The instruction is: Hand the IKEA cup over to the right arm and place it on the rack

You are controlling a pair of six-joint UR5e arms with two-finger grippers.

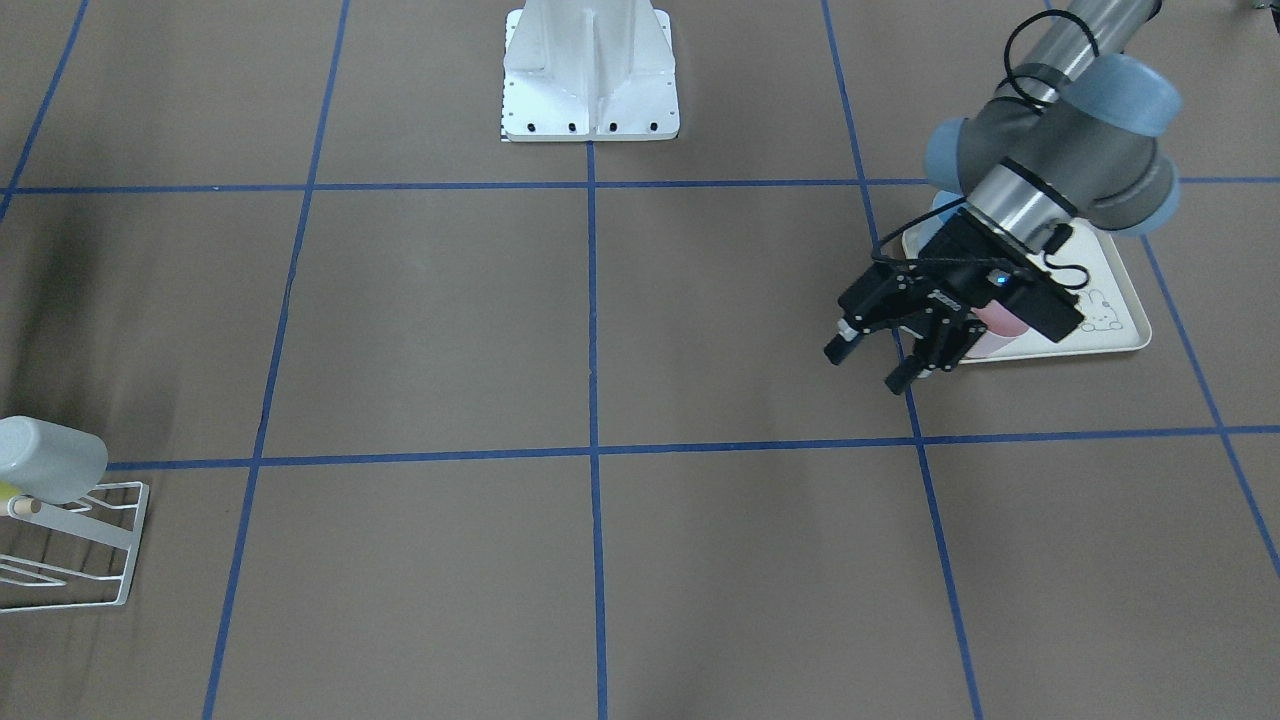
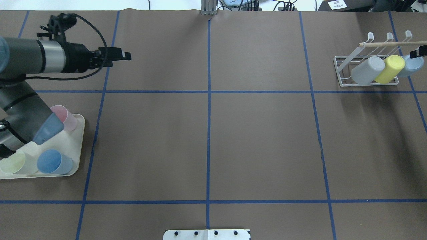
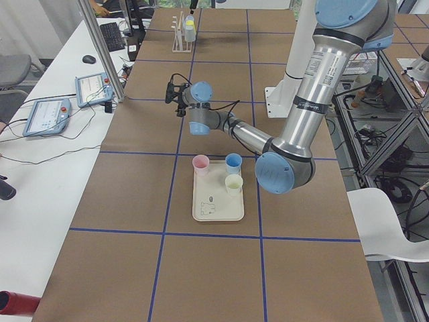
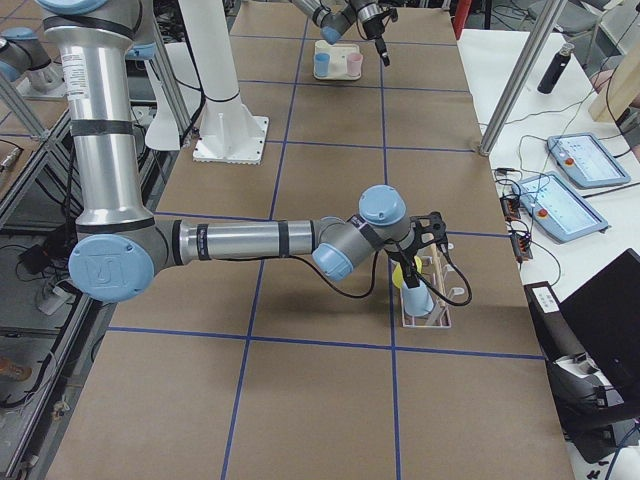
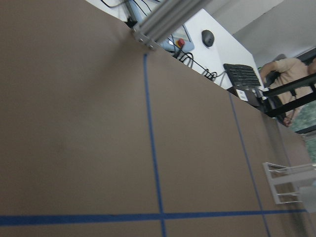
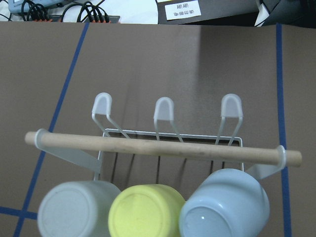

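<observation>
Left gripper (image 1: 866, 366) hangs spread and empty beside the left tray (image 2: 77, 140). Right gripper (image 2: 418, 52) is at the far-right rack (image 2: 343, 71); its jaws are open. Three cups (image 2: 388, 68) look racked; the pink cup (image 2: 63, 115) and two others remain.

Right gripper (image 2: 419, 52) clipped by overhead's right edge: only a black tip shows, jaw state unreadable there. Front view: rack (image 1: 90, 530) cut off at left edge, pink cup (image 1: 998, 322) mostly hidden behind left gripper (image 1: 866, 367).
</observation>
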